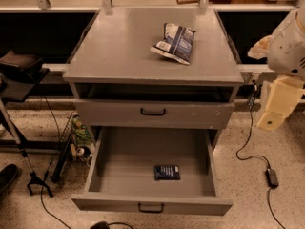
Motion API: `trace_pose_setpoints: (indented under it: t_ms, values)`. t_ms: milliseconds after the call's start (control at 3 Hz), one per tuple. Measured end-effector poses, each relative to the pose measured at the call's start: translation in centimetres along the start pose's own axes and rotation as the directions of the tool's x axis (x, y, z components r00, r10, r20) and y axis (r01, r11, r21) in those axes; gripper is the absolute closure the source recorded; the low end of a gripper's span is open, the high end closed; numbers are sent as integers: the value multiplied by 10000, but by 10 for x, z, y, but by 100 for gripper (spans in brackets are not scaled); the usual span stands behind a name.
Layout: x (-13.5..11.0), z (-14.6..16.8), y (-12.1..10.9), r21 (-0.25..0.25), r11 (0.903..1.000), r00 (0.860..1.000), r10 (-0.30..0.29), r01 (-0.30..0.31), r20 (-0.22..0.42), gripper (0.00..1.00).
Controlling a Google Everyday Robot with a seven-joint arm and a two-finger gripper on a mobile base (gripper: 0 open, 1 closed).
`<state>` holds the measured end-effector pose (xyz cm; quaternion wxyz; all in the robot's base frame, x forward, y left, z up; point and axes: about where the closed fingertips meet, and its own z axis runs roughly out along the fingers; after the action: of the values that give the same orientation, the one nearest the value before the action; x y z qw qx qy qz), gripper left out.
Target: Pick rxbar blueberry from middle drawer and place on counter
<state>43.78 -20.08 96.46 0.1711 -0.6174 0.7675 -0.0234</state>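
Note:
The rxbar blueberry point(167, 172), a small flat dark navy bar, lies on the floor of the open middle drawer point(119, 175), right of centre and towards the front. The drawer is pulled fully out; its black handle shows on the front panel. The counter point(119, 46) is the flat grey top of the cabinet. My gripper point(275, 109), cream-coloured, hangs at the right edge of the view, beside the cabinet at upper-drawer height, well away from the bar and holding nothing.
A crinkled navy-and-white snack bag point(174, 42) lies on the counter's right half. The upper drawer point(152, 112) is closed. A black stand point(19, 80) and cables are on the floor to the left. A cable and power brick point(271, 176) lie to the right.

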Motion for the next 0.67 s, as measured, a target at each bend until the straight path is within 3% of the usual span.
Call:
trace_pose_setpoints:
  t_ms: [333,667]
  values:
    - [-19,37,22,-293,9989,9959,-343,369,833,0]
    - [-33,111,50,-749,9968,9909,-177,279,1337,0]
